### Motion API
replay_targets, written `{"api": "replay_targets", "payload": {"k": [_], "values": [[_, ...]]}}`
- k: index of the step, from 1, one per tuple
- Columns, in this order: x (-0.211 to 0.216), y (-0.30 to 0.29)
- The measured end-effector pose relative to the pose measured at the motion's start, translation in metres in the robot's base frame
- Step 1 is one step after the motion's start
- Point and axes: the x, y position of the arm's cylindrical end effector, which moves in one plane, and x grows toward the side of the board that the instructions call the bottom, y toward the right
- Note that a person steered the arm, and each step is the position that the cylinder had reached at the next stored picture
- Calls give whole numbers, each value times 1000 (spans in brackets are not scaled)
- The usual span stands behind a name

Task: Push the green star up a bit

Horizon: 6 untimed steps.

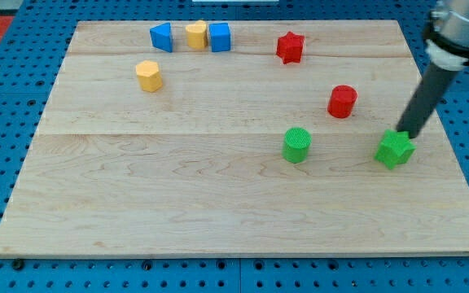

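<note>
The green star [394, 150] lies on the wooden board [177, 203] at the view's right, below the middle. My tip [402, 134] is at the star's upper edge, touching or just behind it. The dark rod rises from there toward the view's top right corner. A green cylinder [296, 145] stands to the star's left. A red cylinder [342, 101] stands up and to the left of the star.
A red star [290, 47] lies near the board's top edge. A blue block [162, 37], a yellow block [195, 35] and a blue cube [219, 37] stand in a row at the top. A yellow block [148, 75] stands below them. The board's right edge is near the green star.
</note>
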Motion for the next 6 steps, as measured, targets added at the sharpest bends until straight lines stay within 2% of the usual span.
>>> {"api": "replay_targets", "payload": {"k": [1, 2, 3, 4, 5, 6], "values": [[11, -8], [14, 52], [54, 73], [76, 34], [76, -6], [65, -13]]}}
